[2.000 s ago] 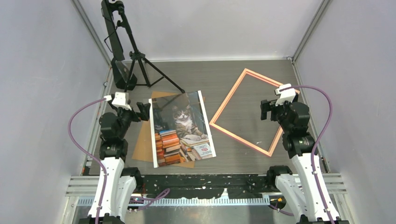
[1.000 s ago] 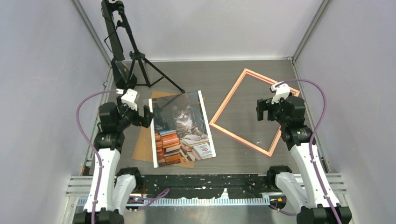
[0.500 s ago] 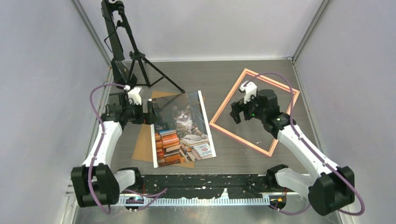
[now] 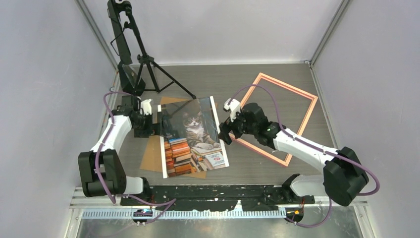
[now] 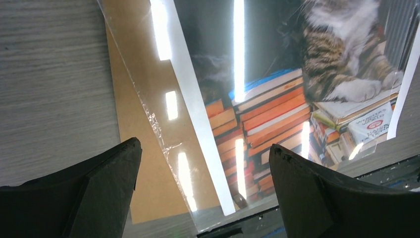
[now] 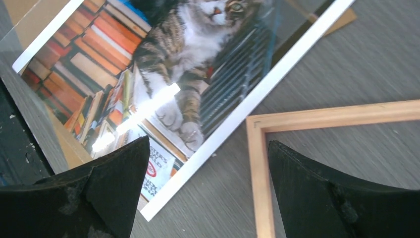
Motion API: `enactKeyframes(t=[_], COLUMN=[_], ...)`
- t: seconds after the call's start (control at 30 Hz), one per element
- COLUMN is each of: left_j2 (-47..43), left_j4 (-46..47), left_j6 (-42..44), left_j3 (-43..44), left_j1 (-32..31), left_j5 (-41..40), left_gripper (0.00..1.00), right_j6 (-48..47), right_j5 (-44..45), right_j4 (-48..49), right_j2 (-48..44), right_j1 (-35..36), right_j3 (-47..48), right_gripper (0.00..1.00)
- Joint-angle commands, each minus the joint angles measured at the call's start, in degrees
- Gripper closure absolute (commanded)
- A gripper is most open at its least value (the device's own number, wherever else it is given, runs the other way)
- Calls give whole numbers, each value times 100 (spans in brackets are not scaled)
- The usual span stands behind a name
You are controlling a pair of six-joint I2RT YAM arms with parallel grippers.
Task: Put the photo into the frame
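So, photo: flat, face up on board, left-centre of table; cat toward far end, book stacks toward near edge; not in frame.
Board: brown, under photo, showing past its left side and at far & near ends.
Frame: pink-orange, nothing inside, flat on table right of photo, turned at an angle; its near-left corner just beside photo's right edge.
L gripper: jaws spread wide, nothing held; low at photo's left edge, fingers astride that edge & board in wrist view.
R gripper: jaws wide apart, holding nothing; over gap betw. photo's right edge & frame corner, both seen betw. its fingers.
Contact w/ photo: none for either gripper.
Tripod: black, far-left corner, well apart from frame.
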Motion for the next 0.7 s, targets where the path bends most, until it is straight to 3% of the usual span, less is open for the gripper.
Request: enactKeyframes(t=[0.0, 0.17, 0.67], left_j2=[179, 510, 1367], left_j4=[-471, -695, -752], left_j6=[209, 175, -68], left_j3=[361, 466, 538], left_j1=[-8, 26, 177], left_j5=[-128, 122, 605], left_gripper=[1, 1, 1], right_j6=[122, 255, 1078], right_j5=[197, 106, -623], right_j4=[749, 726, 835], right_j2=[237, 693, 1149], right_j1=[393, 694, 695], right_j3=[-40, -37, -208], right_gripper=[4, 4, 1])
